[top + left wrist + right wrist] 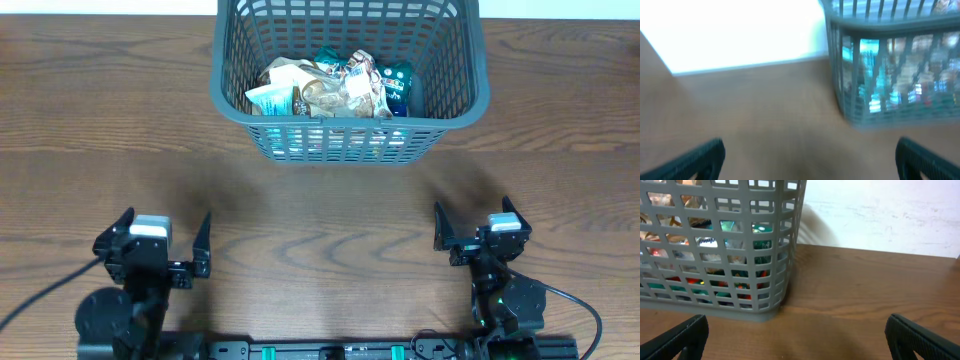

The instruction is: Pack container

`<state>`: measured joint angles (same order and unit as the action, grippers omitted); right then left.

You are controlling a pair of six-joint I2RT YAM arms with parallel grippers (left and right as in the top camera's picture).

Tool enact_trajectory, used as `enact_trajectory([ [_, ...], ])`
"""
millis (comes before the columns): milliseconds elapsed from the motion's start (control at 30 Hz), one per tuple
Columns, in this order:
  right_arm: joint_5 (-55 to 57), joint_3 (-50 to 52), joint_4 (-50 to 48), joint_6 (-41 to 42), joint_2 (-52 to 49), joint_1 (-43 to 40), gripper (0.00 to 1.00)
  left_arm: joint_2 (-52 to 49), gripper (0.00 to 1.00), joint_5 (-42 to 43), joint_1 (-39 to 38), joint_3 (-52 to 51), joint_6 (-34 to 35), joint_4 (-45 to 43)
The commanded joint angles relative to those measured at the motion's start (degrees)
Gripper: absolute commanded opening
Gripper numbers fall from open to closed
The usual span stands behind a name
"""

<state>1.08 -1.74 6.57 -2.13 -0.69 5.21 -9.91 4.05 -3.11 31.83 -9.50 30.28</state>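
On wood table [320, 215]: container [345, 145]; white wall [880, 215] behind.

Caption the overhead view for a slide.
Grey container of snack packets on wooden table; left gripper and right gripper open, empty.

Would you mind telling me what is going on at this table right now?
Two robot arms are packing a basket, but nothing is being handled at this moment. The left gripper and right gripper are both open and empty, on the near side of the table, well apart from the basket. The basket stands at the far side and already holds a pile of snack packets.
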Motion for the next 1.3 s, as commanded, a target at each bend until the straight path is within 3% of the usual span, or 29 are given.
enact_trajectory([
  [0,-0.22,0.31,0.04,-0.07,0.37,0.46,0.99,4.28,0.99,-0.68,0.33,-6.97,-1.11,-7.5],
  [200,-0.24,0.31,0.04,-0.07,0.37,0.46,0.99,7.96,0.99,-2.82,0.33,-18.27,-1.14,-25.46],
  [367,-0.24,0.31,0.04,-0.07,0.37,0.46,0.99,9.79,0.99,-6.32,0.33,-24.11,-1.14,-30.51],
  [733,-0.24,0.31,0.04,-0.07,0.37,0.46,0.99,9.79,0.99,-8.15,0.33,-30.64,1.14,-31.61],
  [900,-0.24,0.31,0.04,-0.07,0.37,0.46,0.99,9.79,0.99,-6.01,0.33,-31.61,3.87,-25.9],
  [1267,-0.22,0.31,0.04,-0.07,0.37,0.46,0.99,9.79,0.99,-0.22,0.31,-31.61,3.26,-26.51],
])
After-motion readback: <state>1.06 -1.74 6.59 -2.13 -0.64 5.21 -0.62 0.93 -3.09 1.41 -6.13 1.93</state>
